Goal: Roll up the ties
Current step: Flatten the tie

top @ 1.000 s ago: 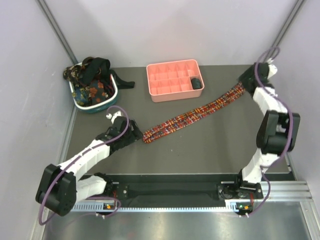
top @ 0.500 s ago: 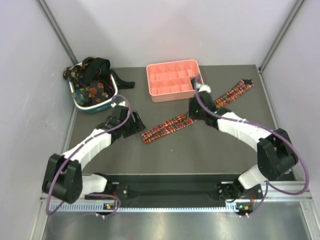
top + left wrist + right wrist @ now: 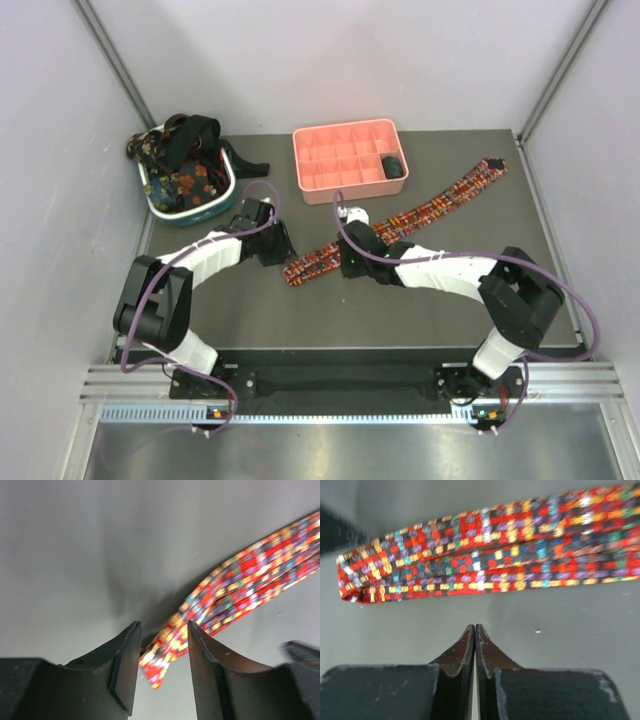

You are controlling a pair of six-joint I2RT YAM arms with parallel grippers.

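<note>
Left wrist — plaid tie (image 3: pixel 240 582) between parted fingers (image 3: pixel 125 665)

Dark grey tabletop (image 3: pixel 300 320), pale lilac walls (image 3: pixel 350 60)

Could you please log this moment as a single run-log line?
phase: pre-roll | plaid tie: lying flat, unrolled | left tool: open, astride its near end | right tool: shut, empty, beside tie

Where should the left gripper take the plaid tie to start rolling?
At its free end, the one nearest the left gripper. The plaid tie lies flat and looks doubled there, so come from above with the open fingers straddling its width, pinching both layers.
</note>
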